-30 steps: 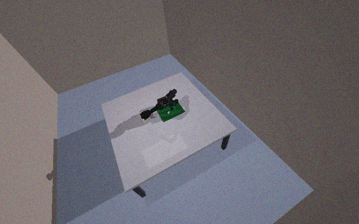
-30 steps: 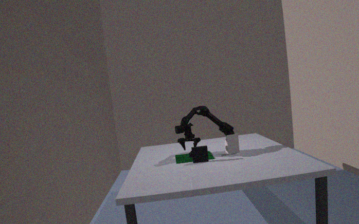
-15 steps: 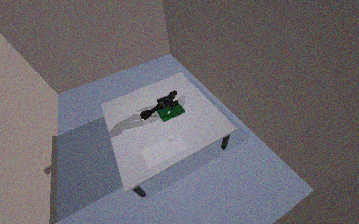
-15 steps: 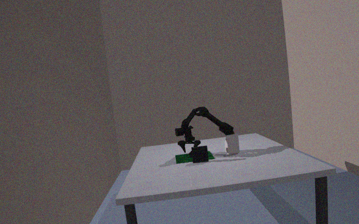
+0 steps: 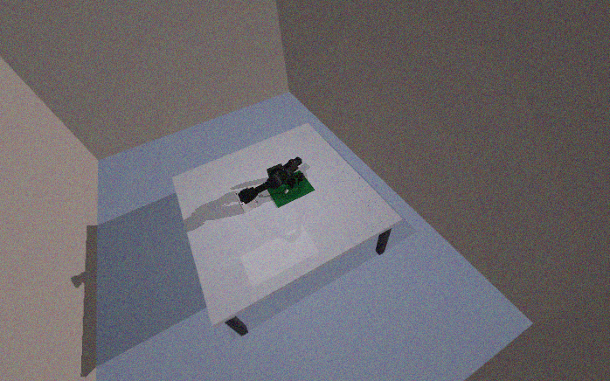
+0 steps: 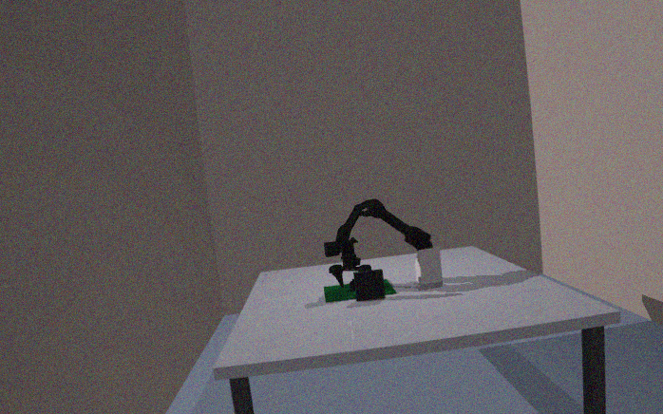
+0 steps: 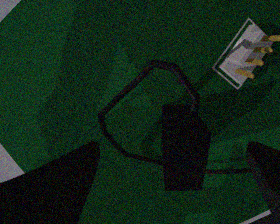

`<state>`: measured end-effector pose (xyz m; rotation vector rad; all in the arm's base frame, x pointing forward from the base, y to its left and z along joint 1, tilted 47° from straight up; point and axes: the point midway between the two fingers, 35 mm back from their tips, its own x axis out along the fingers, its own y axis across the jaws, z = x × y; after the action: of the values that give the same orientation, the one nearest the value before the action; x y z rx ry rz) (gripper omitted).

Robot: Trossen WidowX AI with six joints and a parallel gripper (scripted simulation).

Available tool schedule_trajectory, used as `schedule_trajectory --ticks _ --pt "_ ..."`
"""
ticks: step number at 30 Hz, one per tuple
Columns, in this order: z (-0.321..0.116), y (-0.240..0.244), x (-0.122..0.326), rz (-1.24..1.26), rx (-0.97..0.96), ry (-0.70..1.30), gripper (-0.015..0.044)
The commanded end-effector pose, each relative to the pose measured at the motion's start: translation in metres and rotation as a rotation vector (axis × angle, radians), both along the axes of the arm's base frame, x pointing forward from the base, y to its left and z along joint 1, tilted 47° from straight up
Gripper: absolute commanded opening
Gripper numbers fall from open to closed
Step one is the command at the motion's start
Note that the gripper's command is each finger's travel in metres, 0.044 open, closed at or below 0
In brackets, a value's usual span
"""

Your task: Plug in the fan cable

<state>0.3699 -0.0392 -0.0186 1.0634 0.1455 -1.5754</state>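
The green board (image 5: 294, 197) (image 6: 335, 293) (image 7: 21, 60) lies on the table. The fan's black plug (image 7: 185, 150) is on or just above the board in the wrist view; its thin dark cable (image 7: 103, 116) loops to the left and runs off to the right. The white four-pin header (image 7: 231, 62) with gold pins is up and right of the plug, with no plug on it. My gripper (image 7: 175, 149) (image 6: 353, 284) is open and low over the board, its fingers on either side of the plug with gaps. In the exterior view the fan block hides part of the fingers.
The black fan block (image 6: 369, 285) stands beside the board in the exterior view, close to my gripper. The arm's pale base (image 6: 429, 267) stands on the white table (image 5: 345, 198) (image 6: 293, 329) to the right. A pale flat rectangle (image 5: 274, 259) shows on the table in the top view.
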Motion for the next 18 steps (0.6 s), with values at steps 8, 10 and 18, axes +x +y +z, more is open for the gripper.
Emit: schedule_trajectory --ticks 8,10,18 --pt "-0.0014 -0.0015 -0.0004 -0.001 -0.001 0.002 0.0322" --pt "-0.0014 -0.0015 -0.0004 -0.001 -0.001 0.002 0.0308" --pt "-0.0014 -0.0015 -0.0004 -0.001 -0.001 0.002 0.0255"
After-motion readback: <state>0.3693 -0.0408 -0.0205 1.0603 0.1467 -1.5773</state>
